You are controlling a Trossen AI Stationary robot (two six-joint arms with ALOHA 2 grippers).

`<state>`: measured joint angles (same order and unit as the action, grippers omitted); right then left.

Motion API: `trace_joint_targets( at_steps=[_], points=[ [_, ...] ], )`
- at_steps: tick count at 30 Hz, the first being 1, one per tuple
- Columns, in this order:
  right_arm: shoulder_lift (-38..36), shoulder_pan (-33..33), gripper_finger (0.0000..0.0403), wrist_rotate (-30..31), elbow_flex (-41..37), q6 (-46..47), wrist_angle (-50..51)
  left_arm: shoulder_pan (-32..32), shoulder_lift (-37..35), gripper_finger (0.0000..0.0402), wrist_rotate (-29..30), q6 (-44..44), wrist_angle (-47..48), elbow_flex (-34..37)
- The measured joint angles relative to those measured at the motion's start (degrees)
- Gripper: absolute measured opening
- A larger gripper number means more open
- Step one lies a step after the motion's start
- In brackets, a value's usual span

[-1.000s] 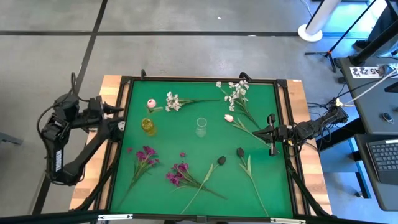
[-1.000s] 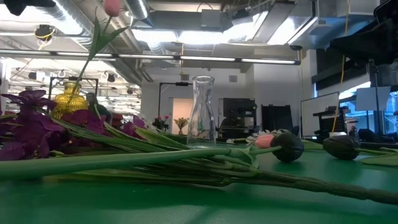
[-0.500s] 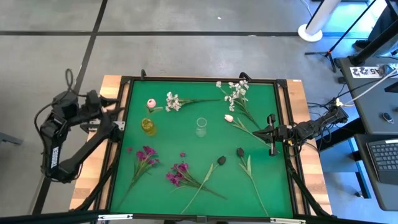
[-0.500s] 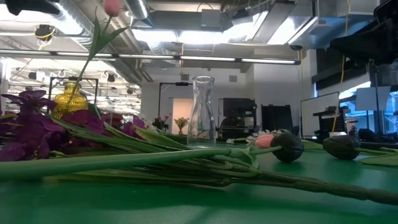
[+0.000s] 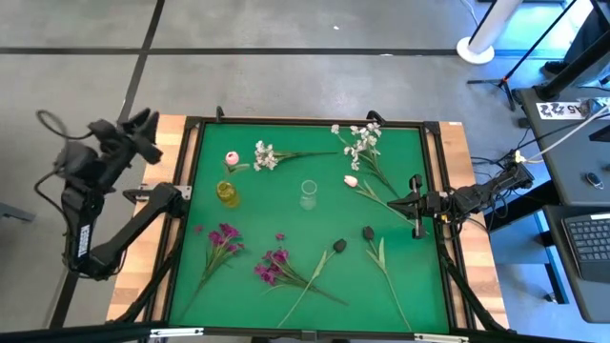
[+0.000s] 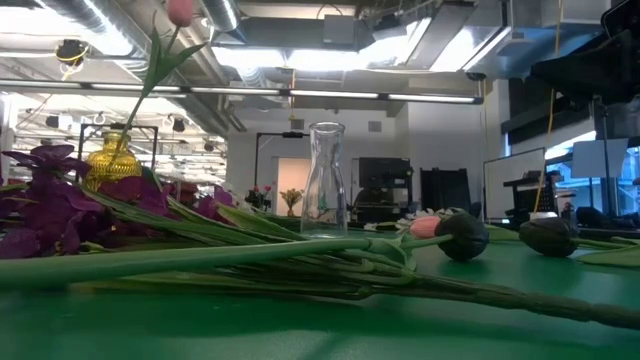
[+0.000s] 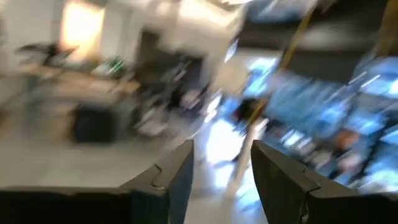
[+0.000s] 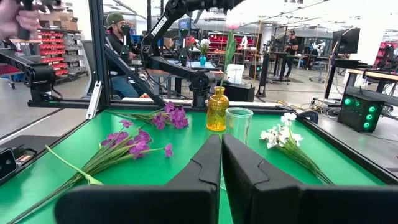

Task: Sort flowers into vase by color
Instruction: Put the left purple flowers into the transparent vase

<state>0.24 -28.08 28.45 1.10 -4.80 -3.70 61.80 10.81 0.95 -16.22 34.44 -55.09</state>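
One pink flower already stands upright in the yellow vase, stem tilted a bit. The clear vase is empty mid-mat. White sprigs lie along the far side, magenta bunches and two dark-headed stems lie flat on the near side.

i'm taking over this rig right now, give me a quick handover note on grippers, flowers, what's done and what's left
Left gripper: raised off the table's left edge, fingers apart, holding nothing.
Right gripper: parked at the mat's right edge, shut, empty.
Done: one pink flower stands in the yellow vase.
The clear vase at mid-mat is empty.
Left on the green mat: two white sprigs at the far side, a pink bud right of the clear vase, two magenta bunches at the near left, two dark-headed stems at the near middle.
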Motion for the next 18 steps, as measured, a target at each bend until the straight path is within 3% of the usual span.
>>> trace_joint_targets(
  at_steps=[3, 6, 14, 18],
  points=[
    [0.01, 0.0, 0.0017, 0.0, -0.01, 0.0, 0.0, -0.02, 1.32, 0.0139, -6.44, -4.34, -7.19, -0.16],
    [-0.01, 0.0, 0.0017, 0.0, 0.0, 0.0, 0.0, 0.0, 4.41, 0.0133, -13.34, -7.2, -6.99, 0.17],
    [0.01, -0.02, 0.0017, 0.0, 0.0, 0.0, 0.0, -1.38, 9.12, 0.0131, -39.41, -10.69, -15.79, 4.68],
    [0.01, 0.0, 0.0017, 0.0, -0.02, 0.0, 0.0, -3.88, 8.13, 0.0131, -45.24, -13.3, -19.97, 4.68]
  ],
)
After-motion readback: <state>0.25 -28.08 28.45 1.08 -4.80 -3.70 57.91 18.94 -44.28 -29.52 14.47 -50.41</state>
